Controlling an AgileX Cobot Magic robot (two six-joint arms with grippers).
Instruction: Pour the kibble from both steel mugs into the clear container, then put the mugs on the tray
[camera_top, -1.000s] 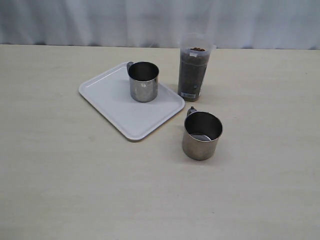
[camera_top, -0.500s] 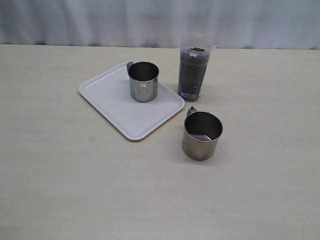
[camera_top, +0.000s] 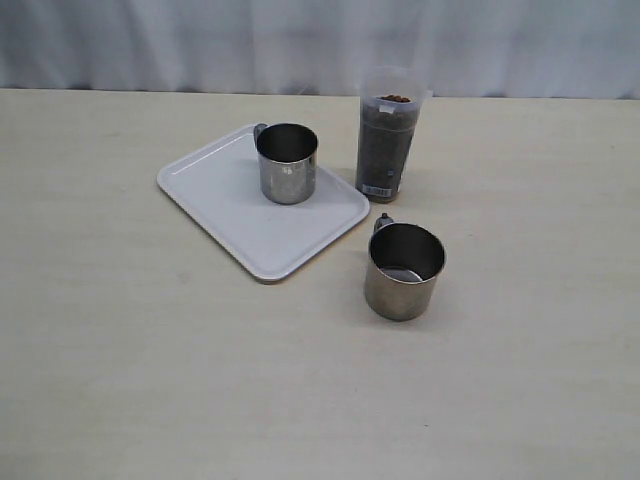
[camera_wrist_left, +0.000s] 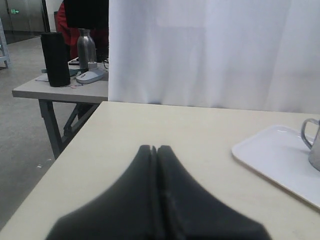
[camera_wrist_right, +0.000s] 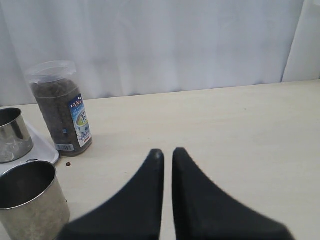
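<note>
One steel mug (camera_top: 287, 163) stands upright on the white tray (camera_top: 230, 200), handle toward the back. The other steel mug (camera_top: 404, 270) stands on the table in front of the clear container (camera_top: 390, 135); its bare bottom shows. The container is filled nearly to its rim with brown kibble (camera_top: 385, 150). Neither gripper appears in the exterior view. My left gripper (camera_wrist_left: 154, 148) is shut with nothing in it, hovering over the table left of the tray (camera_wrist_left: 280, 155). My right gripper (camera_wrist_right: 167, 152) has a narrow gap between its fingers and holds nothing, to the right of the near mug (camera_wrist_right: 30, 200).
A single stray pellet (camera_wrist_right: 68, 163) lies on the table beside the container's base (camera_wrist_right: 60, 107). White curtain runs along the table's far edge. Beyond the table's left end stands another desk (camera_wrist_left: 60, 90) with a black cylinder and a bottle.
</note>
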